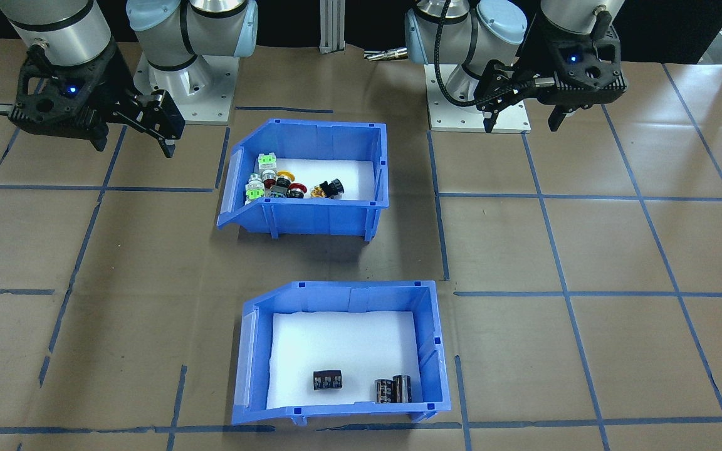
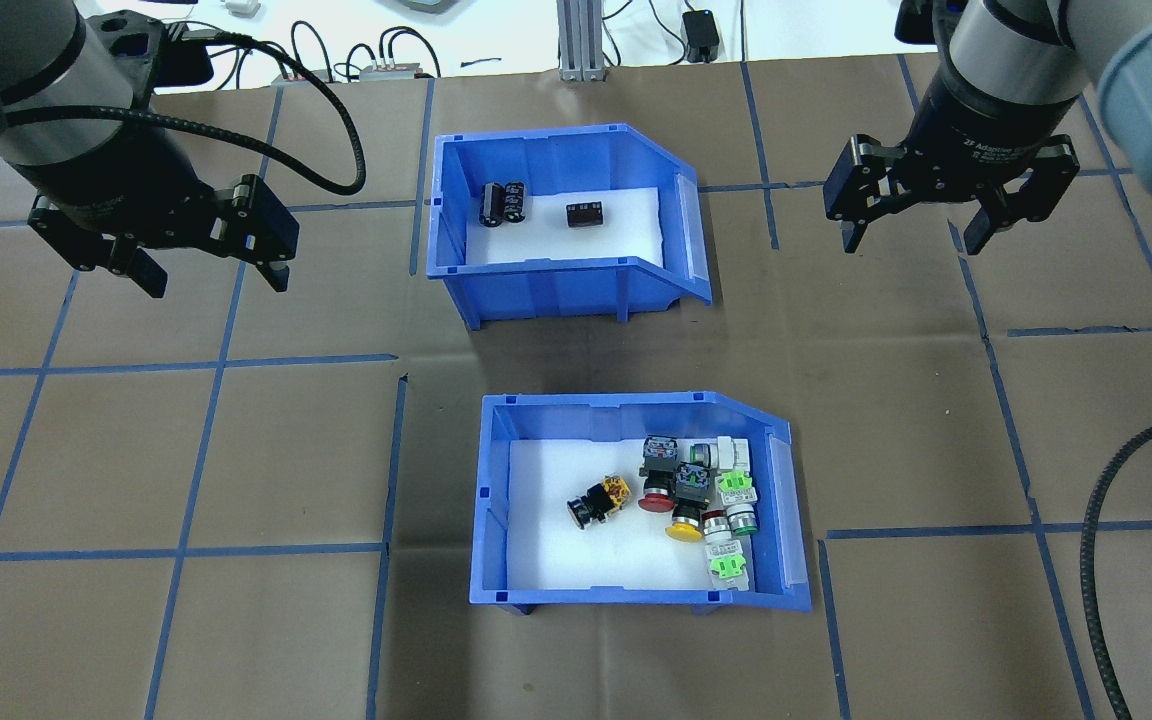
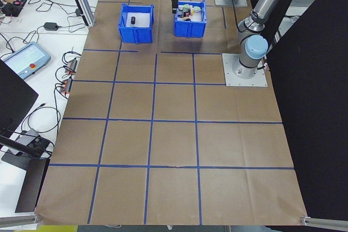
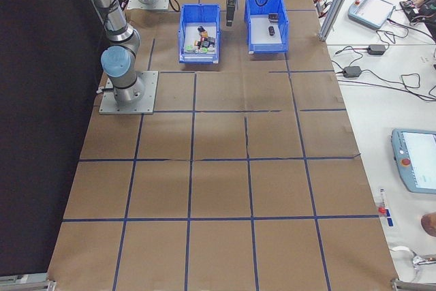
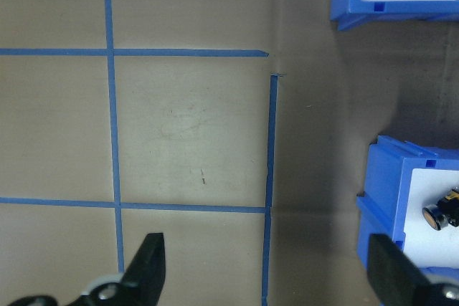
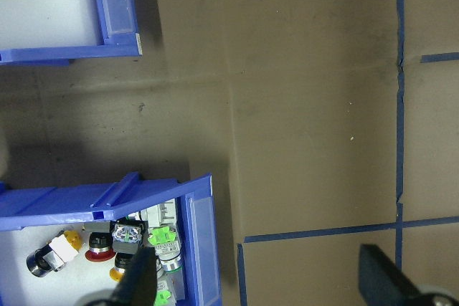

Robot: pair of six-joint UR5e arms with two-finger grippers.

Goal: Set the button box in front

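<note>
Both my arms raised, both grippers spread wide and holding nothing.

In the overhead view my left arm comes in from 10 o'clock, its wrist bent so the left gripper (image 2: 211, 275) points down at the table, the two black fingers (image 2: 146, 278) set well apart with only air between them. My right arm enters from 2 o'clock and hangs the right gripper (image 2: 918, 235) likewise downward, jaws splayed, fingertips clear of the surface. A black cable loops off my left wrist. In the front-facing view my left gripper (image 1: 522, 122) sits at 1 o'clock and my right gripper (image 1: 134, 149) at 10 o'clock, each lit by a small blue lamp.
</note>
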